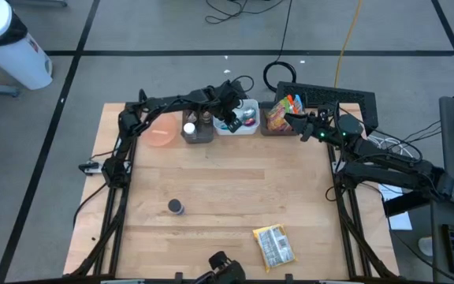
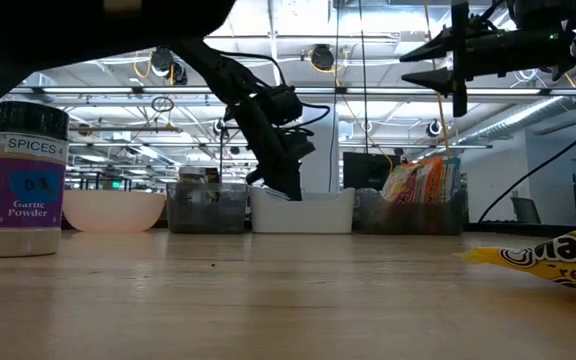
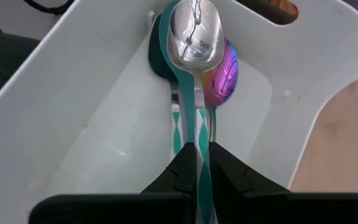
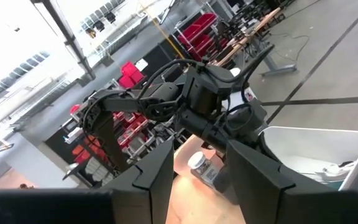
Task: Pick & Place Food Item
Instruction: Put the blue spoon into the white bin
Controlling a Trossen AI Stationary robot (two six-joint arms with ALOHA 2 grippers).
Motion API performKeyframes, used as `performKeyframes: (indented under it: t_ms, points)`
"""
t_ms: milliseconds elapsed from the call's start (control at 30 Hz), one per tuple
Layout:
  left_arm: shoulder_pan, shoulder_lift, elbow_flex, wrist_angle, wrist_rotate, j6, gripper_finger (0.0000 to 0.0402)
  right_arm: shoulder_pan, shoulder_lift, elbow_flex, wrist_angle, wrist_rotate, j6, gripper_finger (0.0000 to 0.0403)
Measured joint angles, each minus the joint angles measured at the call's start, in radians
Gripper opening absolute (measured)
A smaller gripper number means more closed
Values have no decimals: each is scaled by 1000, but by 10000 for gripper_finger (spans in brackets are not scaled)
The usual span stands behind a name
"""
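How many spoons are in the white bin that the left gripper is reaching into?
4 show in the white bin: a teal-handled silver spoon clamped by the left gripper, a solid teal spoon right behind it, an iridescent purple spoon beside it, and a dark spoon underneath. More may be hidden below.

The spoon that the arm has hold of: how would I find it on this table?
Along the table's far edge stands a row of bins; look in the white bin in the middle. The left gripper is shut on the teal-handled spoon, whose bowl is mirror silver, unlike the iridescent purple spoon beside it.

wooden table (image 1: 227, 189), spice jar (image 1: 176, 207), snack packet (image 1: 275, 245)
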Motion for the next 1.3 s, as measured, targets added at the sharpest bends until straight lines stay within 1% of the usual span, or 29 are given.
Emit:
performKeyframes:
  t_ms: [267, 433, 567, 800, 967, 1200, 1300]
  points:
    - [-19, 0, 0, -3, -30, 101, 22, 0, 0, 0, 0, 14, 3, 138]
    - [-30, 13, -1, -27, -83, 109, 22, 0, 0, 0, 0, 13, 3, 135]
    - [-33, 13, 1, -16, -87, 118, 22, 0, 0, 0, 0, 11, 3, 135]
    - [-35, 13, 1, -72, -125, 147, 22, 0, 0, 0, -1, 10, 11, 134]
    - [-36, 13, 0, -65, -132, 146, 22, 0, 0, 0, -2, 10, 11, 134]
    - [-36, 13, 0, -58, -132, 144, 56, 0, 0, 0, -2, 8, 14, 130]
    - [-36, 13, 0, -49, -131, 141, 63, 0, 0, 0, -2, 7, 14, 130]
